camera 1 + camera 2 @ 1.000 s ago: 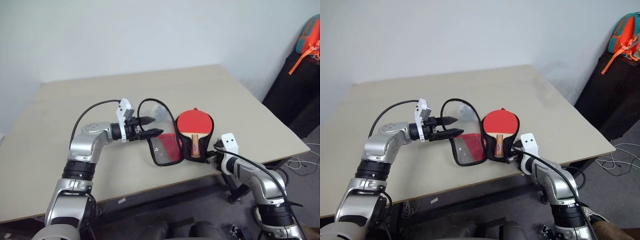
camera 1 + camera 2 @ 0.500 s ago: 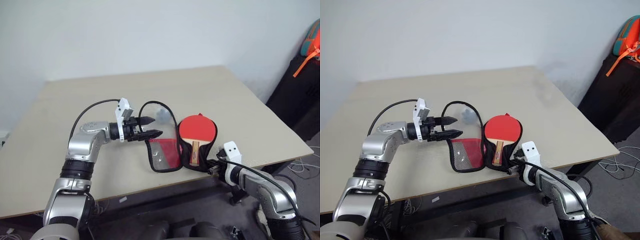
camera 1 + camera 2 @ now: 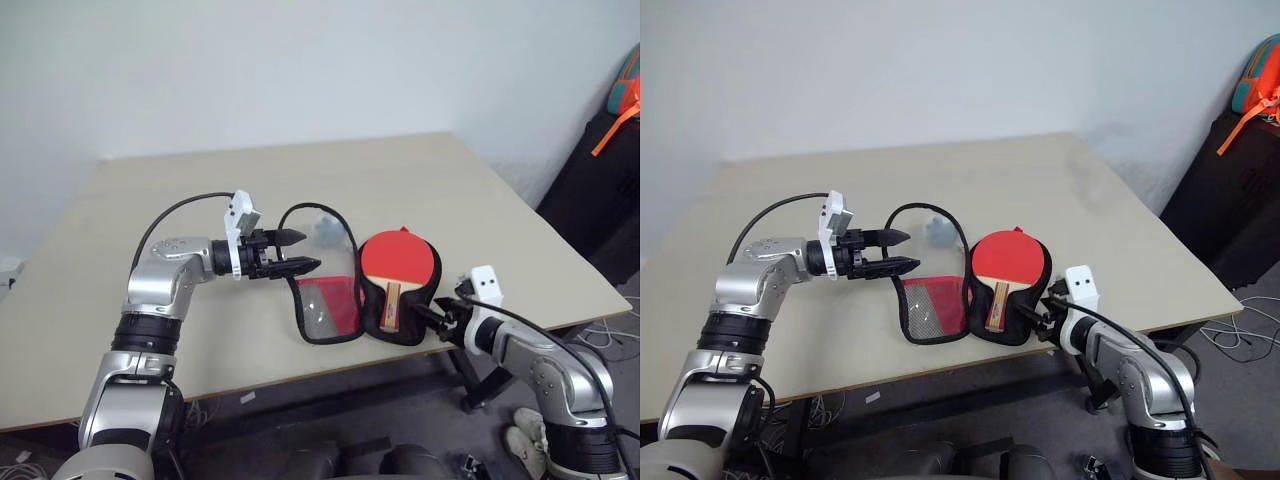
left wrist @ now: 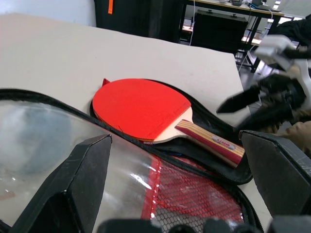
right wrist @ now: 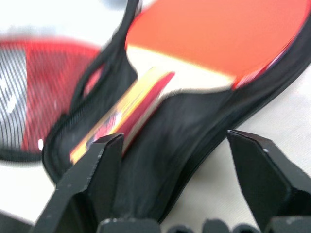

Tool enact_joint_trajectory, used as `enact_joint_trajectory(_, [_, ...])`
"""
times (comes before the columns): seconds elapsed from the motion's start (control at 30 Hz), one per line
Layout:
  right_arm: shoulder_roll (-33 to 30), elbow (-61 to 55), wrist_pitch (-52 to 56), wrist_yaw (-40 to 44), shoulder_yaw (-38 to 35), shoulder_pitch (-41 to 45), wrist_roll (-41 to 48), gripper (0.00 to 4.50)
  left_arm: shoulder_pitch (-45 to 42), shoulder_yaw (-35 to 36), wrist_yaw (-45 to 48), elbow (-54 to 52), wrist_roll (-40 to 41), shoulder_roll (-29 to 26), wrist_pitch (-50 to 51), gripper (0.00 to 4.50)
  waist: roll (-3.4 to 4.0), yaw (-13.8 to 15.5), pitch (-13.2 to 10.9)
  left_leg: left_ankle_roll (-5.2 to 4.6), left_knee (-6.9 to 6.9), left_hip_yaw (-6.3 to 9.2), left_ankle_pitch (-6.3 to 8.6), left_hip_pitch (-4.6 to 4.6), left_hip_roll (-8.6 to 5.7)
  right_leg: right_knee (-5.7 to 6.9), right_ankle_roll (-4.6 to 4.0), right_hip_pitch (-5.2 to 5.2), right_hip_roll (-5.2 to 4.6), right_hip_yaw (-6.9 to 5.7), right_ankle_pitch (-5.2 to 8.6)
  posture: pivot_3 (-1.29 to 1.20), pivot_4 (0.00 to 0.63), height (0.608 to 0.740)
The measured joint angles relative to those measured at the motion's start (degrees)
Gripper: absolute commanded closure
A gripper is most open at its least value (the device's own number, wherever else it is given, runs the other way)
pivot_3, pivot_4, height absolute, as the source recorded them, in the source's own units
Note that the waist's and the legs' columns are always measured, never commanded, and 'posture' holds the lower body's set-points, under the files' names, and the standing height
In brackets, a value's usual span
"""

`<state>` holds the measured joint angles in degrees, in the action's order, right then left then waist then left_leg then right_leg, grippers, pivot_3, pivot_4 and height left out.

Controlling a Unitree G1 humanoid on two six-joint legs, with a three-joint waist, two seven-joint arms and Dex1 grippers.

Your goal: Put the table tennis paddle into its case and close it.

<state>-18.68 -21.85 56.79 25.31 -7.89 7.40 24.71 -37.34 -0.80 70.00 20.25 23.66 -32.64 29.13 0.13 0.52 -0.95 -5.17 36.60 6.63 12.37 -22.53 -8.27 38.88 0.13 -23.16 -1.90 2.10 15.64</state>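
Left pincer (image 3: 300, 252) hovers above the tabletop (image 3: 120, 300), arm bent at the elbow, forearm reaching across toward the robot's right, fingers spread wide with nothing between them; tips sit over the clear flap of the case (image 3: 340, 300), not visibly touching it. Right pincer (image 3: 432, 318) comes in low from the near right edge of the tabletop, pointing forward and to the left, fingers parted and empty; its tips lie right at the case's near right rim. The case lies open near the front edge of the tabletop, between the two pincers: black half on the right, red mesh and clear window half folded out on the left, zipper rim looping up behind. The table tennis paddle (image 3: 397, 262) rests flat in the black half, red face up and away from the robot, wooden handle pointing back toward the near edge and slightly left. Small grey lump (image 3: 325, 228) shows behind the clear flap. Count: two pincers, one paddle, one case, one grey lump, one tabletop.
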Motion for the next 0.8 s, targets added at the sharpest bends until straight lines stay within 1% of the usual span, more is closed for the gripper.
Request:
enact_joint_trajectory(0.1, [0.4, 0.5, -5.0, -0.1, -1.8, 2.3, 0.2, 0.86, -2.6, 1.8, -0.6, 3.9, 0.0, -0.7, 0.5, 0.0, 0.0, -0.1, 0.0, 0.0, -0.01, 0.0, 0.0, 0.01, 0.0, 0.0, 0.0, -0.01, 0.01, -0.01, 0.0, 0.0, 0.0, 0.74])
enact_joint_trajectory(0.2, [2.7, 4.3, -7.1, -1.6, -2.7, 5.7, 0.5, 0.86, -6.3, 2.2, -1.3, 10.2, -1.7, -2.2, -2.2, 0.0, -0.03, -0.2, 0.0, 0.01, -0.02, 0.0, -0.01, 0.02, 0.01, 0.01, 0.0, -0.02, 0.02, -0.01, 0.0, 0.0, 0.0, 0.74])
enact_joint_trajectory(0.27, [4.6, 7.9, -8.6, -3.5, -2.4, 7.7, -0.3, 0.86, -8.9, 1.9, -1.6, 16.8, -4.4, -3.5, -6.3, 0.0, -0.03, -0.2, 0.0, 0.02, -0.04, -0.01, -0.01, 0.01, 0.0, 0.02, 0.0, -0.06, 0.02, 0.0, 0.0, 0.0, 0.0, 0.74])
enact_joint_trajectory(0.43, [5.4, 12.3, -11.7, -6.0, -0.7, 10.0, -2.8, 0.86, -11.1, -1.6, -0.8, 28.7, -12.9, -6.0, -17.8, 0.0, -0.03, -0.2, 0.0, 0.03, -0.09, -0.02, -0.02, 0.0, -0.02, 0.02, -0.01, -0.09, 0.0, 0.02, 0.0, 0.0, 0.0, 0.74])
enact_joint_trajectory(0.57, [5.4, 13.7, -14.2, -6.3, 2.3, 10.1, -4.6, 0.86, -12.0, -6.2, -0.7, 35.6, -19.5, -5.6, -25.6, 0.0, -0.05, -0.1, 0.0, 0.02, -0.05, -0.02, -0.02, -0.04, -0.04, 0.02, -0.01, -0.09, -0.01, 0.01, 0.0, 0.0, 0.0, 0.74])
enact_joint_trajectory(0.67, [5.6, 15.5, -16.1, -7.4, 2.0, 10.8, -5.1, 0.86, -12.2, -10.2, -1.2, 39.0, -25.5, -4.5, -33.3, 0.0, -0.05, -0.1, 0.0, 0.01, -0.05, -0.02, -0.01, -0.04, -0.05, 0.03, -0.01, -0.09, -0.03, 0.01, 0.0, 0.0, 0.0, 0.74])
enact_joint_trajectory(0.73, [6.1, 16.5, -17.0, -8.5, 1.4, 11.5, -5.2, 0.86, -12.2, -11.7, -1.2, 40.4, -27.5, -2.3, -36.3, 0.0, -0.05, 0.0, 0.0, 0.0, -0.04, -0.02, -0.01, -0.05, -0.05, 0.04, -0.01, -0.09, -0.03, 0.0, 0.0, 0.0, 0.0, 0.74])
enact_joint_trajectory(0.8, [6.3, 17.3, -17.5, -9.5, 1.0, 12.0, -5.6, 0.86, -12.2, -12.0, -1.1, 40.9, -27.7, 1.6, -38.0, 0.0, -0.05, 0.3, 0.0, -0.01, 0.01, -0.02, -0.01, -0.08, -0.06, 0.04, 0.0, -0.09, -0.04, 0.0, 0.0, 0.0, 0.0, 0.74])
